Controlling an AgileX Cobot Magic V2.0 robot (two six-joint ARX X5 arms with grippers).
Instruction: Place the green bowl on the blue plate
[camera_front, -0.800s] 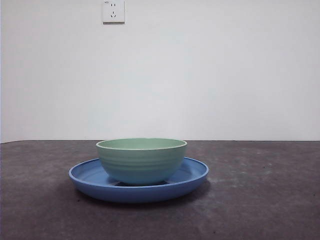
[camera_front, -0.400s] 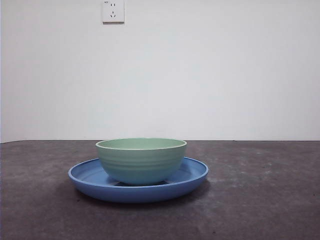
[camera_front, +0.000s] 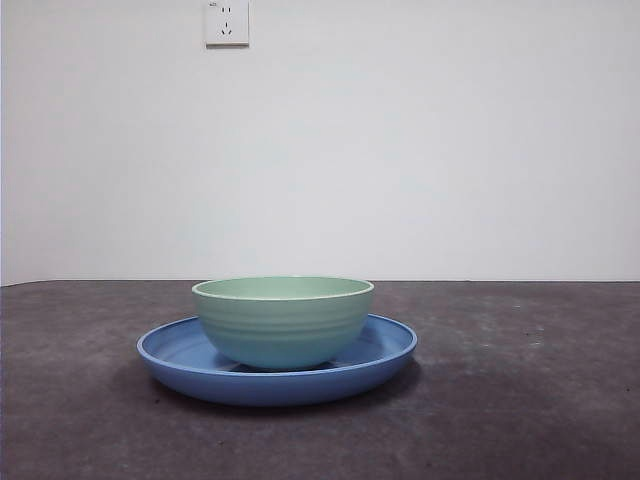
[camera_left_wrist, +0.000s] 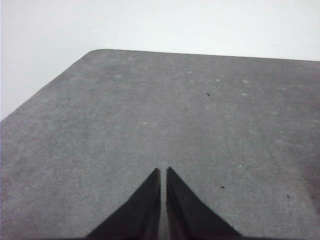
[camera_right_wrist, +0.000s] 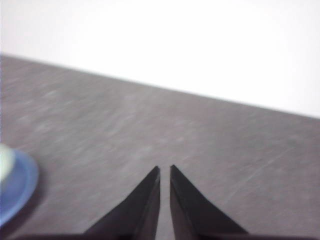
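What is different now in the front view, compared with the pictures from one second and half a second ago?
Nothing visibly changed. The pale mint-green glossy round bowl sits inside the wide, shallow blue plate as before, and neither has shifted on the dark grey table. No hand appears in the front view at any of these moments.

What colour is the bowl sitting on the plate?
Pale mint green, with faint ridges; the green bowl shows best in the front view.

Dark grey, speckled, matte desk (camera_front: 520, 400) fills the lower part of the front view. Plain white wall (camera_front: 420, 150) behind it. White square wall socket (camera_front: 227, 22) high on the wall. Even, soft light.
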